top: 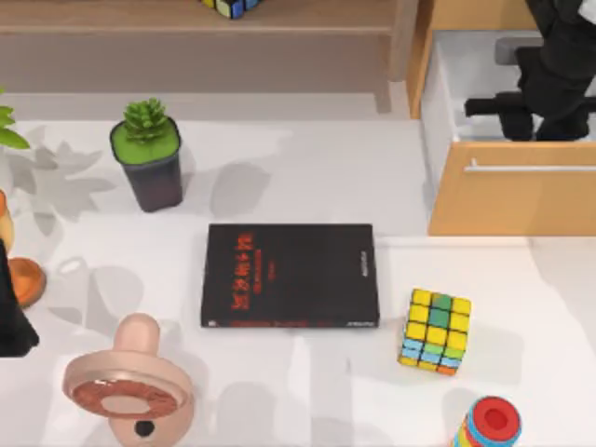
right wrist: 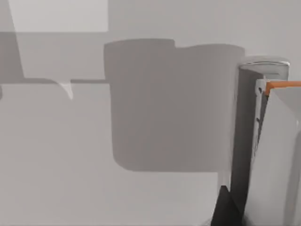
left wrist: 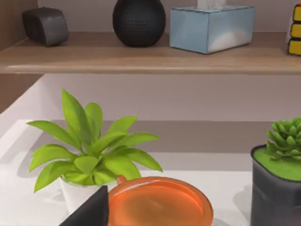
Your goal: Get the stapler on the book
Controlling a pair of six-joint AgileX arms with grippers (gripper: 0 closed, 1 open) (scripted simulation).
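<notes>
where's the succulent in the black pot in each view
top view: succulent at upper left, behind and left of the book.
left wrist view: succulent at the right edge, past the orange dish.
right wrist view: faces pale walls instead.
shared landmark: wooden shelf behind it.

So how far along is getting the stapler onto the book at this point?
Done: the drawer at the table's right looks pulled open. In hand: the right gripper is down inside it, presumably after the stapler. Left: the book has a bare cover, so lifting the stapler and placing it are not yet done. The left arm sits parked at the left edge.
</notes>
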